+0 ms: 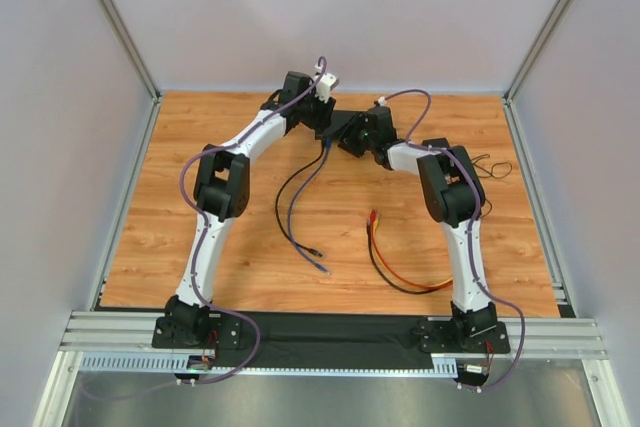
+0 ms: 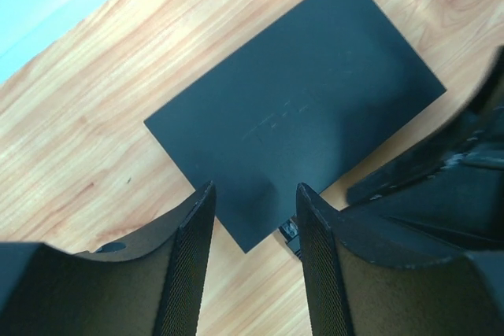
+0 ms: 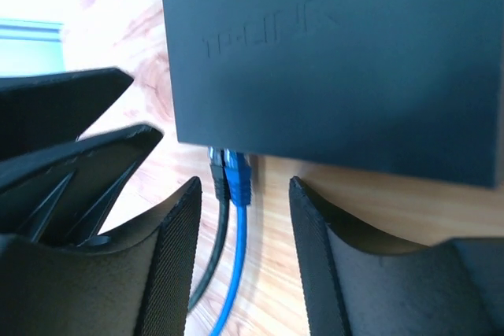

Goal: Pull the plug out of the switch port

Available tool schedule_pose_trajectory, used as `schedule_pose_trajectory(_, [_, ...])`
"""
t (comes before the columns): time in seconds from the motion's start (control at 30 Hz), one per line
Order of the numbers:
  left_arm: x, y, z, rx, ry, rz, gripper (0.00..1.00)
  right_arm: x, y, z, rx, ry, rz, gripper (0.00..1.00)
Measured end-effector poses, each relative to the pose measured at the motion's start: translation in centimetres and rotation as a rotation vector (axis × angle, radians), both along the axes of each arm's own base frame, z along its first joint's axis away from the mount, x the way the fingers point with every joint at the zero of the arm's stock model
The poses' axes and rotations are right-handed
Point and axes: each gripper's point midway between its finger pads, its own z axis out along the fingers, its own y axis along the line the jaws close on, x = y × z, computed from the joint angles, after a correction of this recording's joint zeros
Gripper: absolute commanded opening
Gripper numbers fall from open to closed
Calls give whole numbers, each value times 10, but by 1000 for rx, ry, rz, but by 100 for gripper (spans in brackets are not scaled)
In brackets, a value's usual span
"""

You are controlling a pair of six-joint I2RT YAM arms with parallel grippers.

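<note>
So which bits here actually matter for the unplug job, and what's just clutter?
Job:
- switch
- blue plug and black plug, both seated in it
- right claw, open around the plugs
- left claw, open over the switch

Lying about:
- red and black cable
- thin black wire, far right

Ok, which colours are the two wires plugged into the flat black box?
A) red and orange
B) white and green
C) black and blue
C: in the right wrist view a black plug and a blue plug sit side by side in the edge of the flat black rectangular switch.
</note>
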Motion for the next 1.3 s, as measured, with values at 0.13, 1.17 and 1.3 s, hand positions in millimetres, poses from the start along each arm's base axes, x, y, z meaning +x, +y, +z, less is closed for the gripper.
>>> schedule_pose_trajectory(0.13, [1, -1, 7, 3, 8, 0, 54, 6, 7, -2, 46, 5, -1, 41])
schedule_pose_trajectory(1.17, [-16, 8, -25, 47, 184, 47, 52, 14, 14, -12, 134, 50, -42, 11])
schedule_pose_trajectory(1.3, [-17, 7, -25, 45, 188, 41, 52, 16, 17, -11, 158, 52, -39, 0])
